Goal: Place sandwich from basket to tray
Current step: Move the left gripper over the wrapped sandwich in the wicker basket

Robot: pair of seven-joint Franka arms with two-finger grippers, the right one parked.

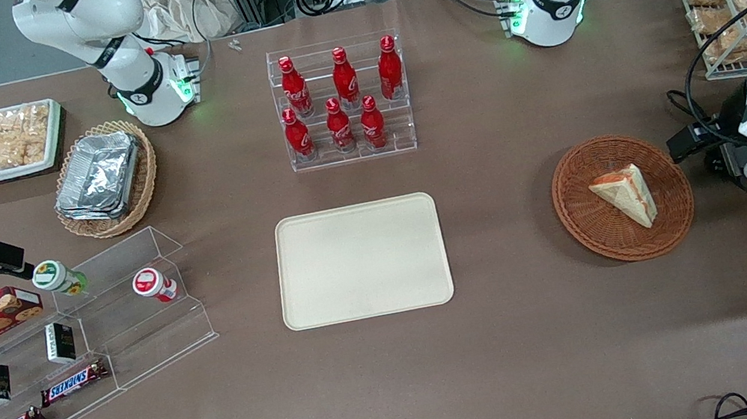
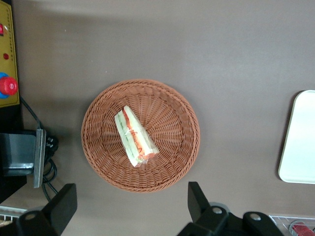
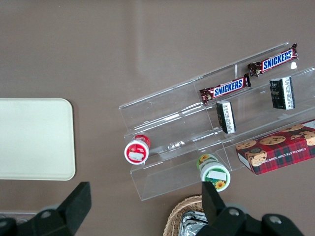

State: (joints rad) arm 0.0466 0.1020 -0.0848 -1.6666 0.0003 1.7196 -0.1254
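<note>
The gripper (image 2: 130,209) is hovering above the basket (image 2: 98,162) with fingers (image 2: 197,196) apart, the sandwich (image 2: 135,136) lying inside untouched, so a descent and grasp seem next before carrying it to the tray (image 1: 361,259).

We see the sandwich (image 1: 624,195) lying in the basket (image 1: 584,220), toward the working arm's end of the table. The tray (image 1: 361,260) sits beside the basket, well apart from it, nearer the table's middle. Our gripper (image 2: 129,205) hangs above the basket's edge, fingers spread wide, touching nothing. The bottle rack (image 1: 344,100) stands farther from the front camera than the tray.
</note>
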